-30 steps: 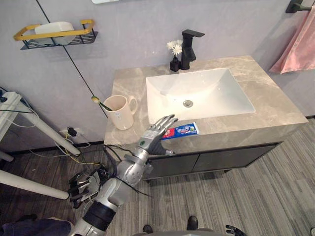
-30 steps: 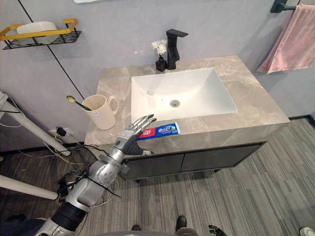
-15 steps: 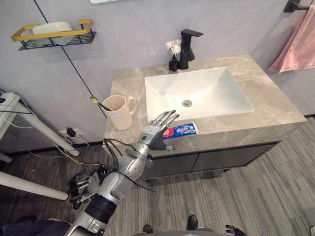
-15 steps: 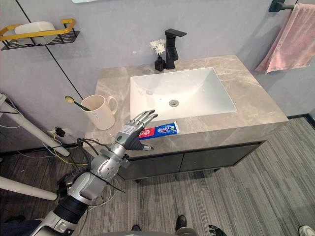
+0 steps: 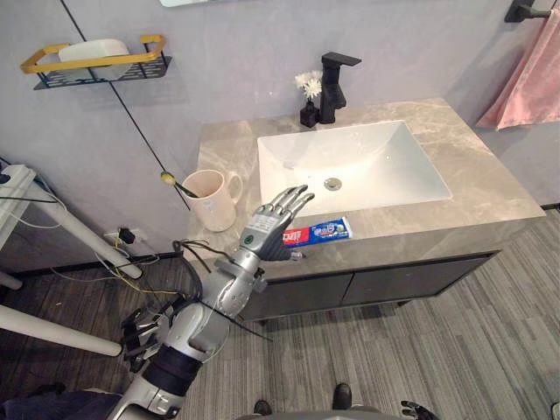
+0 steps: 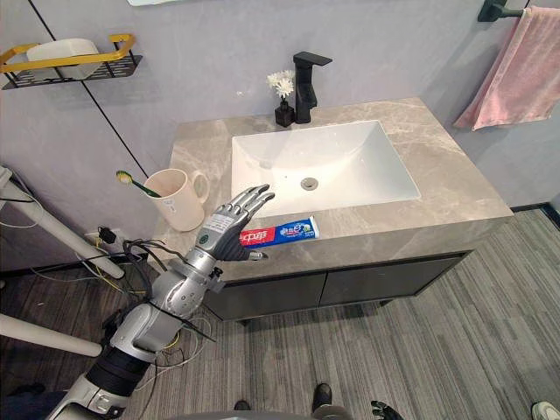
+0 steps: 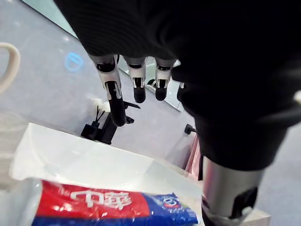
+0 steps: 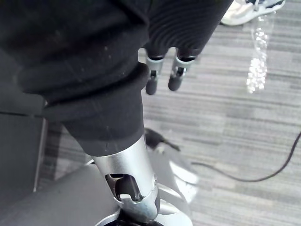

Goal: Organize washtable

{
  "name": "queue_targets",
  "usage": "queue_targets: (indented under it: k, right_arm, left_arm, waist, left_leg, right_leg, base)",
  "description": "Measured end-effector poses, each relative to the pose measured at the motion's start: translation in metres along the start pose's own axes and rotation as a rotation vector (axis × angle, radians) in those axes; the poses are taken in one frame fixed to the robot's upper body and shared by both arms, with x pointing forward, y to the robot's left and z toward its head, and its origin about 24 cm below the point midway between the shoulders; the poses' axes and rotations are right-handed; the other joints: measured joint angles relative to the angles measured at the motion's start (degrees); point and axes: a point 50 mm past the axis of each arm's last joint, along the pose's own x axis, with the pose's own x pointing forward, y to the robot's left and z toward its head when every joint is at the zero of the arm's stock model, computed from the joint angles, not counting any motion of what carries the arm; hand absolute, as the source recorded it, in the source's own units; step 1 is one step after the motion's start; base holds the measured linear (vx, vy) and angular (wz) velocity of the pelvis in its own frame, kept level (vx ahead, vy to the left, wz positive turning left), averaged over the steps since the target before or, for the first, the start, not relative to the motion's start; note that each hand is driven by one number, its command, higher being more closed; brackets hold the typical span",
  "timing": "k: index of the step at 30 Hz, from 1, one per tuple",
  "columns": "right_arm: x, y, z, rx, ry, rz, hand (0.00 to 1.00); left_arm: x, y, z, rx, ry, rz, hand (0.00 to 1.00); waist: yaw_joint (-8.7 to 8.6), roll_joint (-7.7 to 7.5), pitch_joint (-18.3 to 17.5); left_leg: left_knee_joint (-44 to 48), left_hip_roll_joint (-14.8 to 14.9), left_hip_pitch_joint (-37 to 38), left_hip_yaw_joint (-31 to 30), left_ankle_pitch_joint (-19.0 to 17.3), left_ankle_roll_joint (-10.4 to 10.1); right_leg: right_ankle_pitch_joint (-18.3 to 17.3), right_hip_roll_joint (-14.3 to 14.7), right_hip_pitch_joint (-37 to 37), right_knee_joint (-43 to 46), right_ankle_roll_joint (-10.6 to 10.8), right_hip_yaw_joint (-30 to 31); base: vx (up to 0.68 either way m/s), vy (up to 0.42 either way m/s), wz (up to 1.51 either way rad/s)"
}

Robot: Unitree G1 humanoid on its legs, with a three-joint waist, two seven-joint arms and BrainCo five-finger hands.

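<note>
Left hand [image 5: 265,230], fingers spread, over left end of toothpaste tube [image 5: 324,231]. Tube likely light, soft, slippery: pinch mid-body. Right hand [image 8: 151,81] relaxed, idle.

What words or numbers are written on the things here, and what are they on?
Toothpaste tube: white characters on its red part and a small round mark on its blue part, all too blurred to read for sure.
Mug: a tiny mark on its side, too small to read.
No numbers or signs can be made out on anything else.
</note>
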Motion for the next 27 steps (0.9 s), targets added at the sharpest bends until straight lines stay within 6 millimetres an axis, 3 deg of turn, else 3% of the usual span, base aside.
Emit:
queue_targets:
  k: [8, 15, 16, 27]
  right_arm:
    - [0.0, 0.001, 0.001, 0.002, -0.002, 0.001, 0.0]
    - [0.001, 0.001, 0.003, 0.027, -0.011, -0.002, 0.0]
    - [0.001, 0.001, 0.004, 0.044, -0.014, -0.006, 0.0]
    - [0.001, -0.001, 0.006, 0.056, -0.025, -0.014, 0.0]
  left_arm:
    - [-0.004, -0.019, -0.025, 0.072, 0.102, -0.108, 0.0]
    - [0.004, -0.014, -0.038, 0.143, 0.128, -0.115, 0.0]
    - [0.008, -0.01, -0.041, 0.151, 0.136, -0.099, 1.0]
    - [0.01, -0.006, -0.042, 0.194, 0.11, -0.057, 1.0]
  waist:
    - [-0.49, -0.07, 0.07]
    - [-1.54, -0.22, 0.53]
    - [-1.53, -0.22, 0.95]
    - [-1.29, -0.24, 2.41]
  left_leg:
    - [-0.1, 0.19, -0.01, 1.09, -0.01, -0.02]
    - [-0.1, 0.38, 0.26, 1.87, -0.05, -0.06]
    - [-0.07, 0.39, 0.27, 1.98, -0.05, -0.06]
    - [0.04, 0.4, -0.05, 2.59, -0.05, -0.06]
  right_leg:
    - [0.06, 0.25, -0.63, 0.01, -0.07, 1.06]
    - [0.15, 0.47, -0.73, 0.0, -0.18, 1.79]
    - [0.21, 0.48, -0.78, 0.0, -0.21, 1.91]
    - [0.43, 0.49, -1.41, 0.0, -0.18, 2.6]
  base:
    - [0.01, 0.002, -0.07]
    - [0.0, 0.006, -0.04]
    - [-0.01, 0.006, -0.05]
    - [0.0, 0.002, -0.03]
